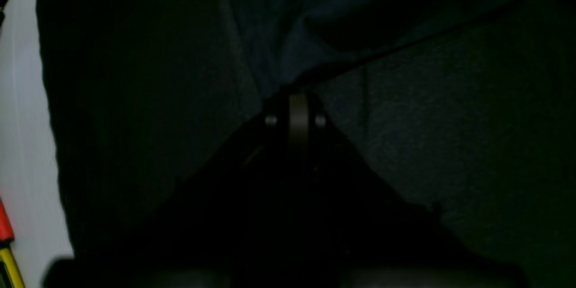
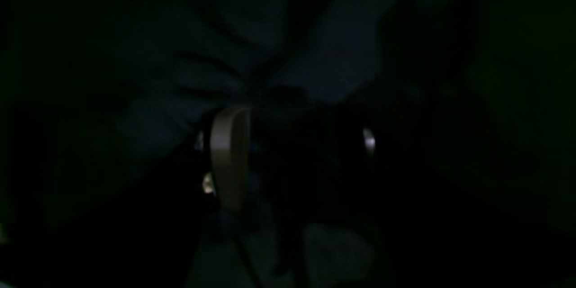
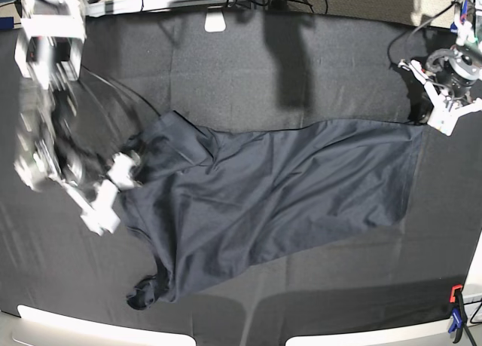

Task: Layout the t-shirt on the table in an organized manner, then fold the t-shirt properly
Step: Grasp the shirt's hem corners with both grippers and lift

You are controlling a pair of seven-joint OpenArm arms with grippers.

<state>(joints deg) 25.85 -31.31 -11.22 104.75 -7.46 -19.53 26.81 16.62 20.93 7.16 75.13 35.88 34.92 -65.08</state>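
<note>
While my left gripper [image 3: 423,120] pinches a corner of the dark navy thin-fabric t-shirt [image 3: 279,188] spread on the black-clothed counter [image 3: 248,67], my right gripper [image 3: 113,184] jaws stand spread beside it.

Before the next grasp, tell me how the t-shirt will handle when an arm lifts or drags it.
The t-shirt looks thin and limp: it lies in wrinkles and bunches at one sleeve, so it will probably drape and sag from any lifted corner. Its slight sheen suggests it may slide easily over the table cloth. Dragging one edge will likely stretch folds rather than move it whole.
</note>
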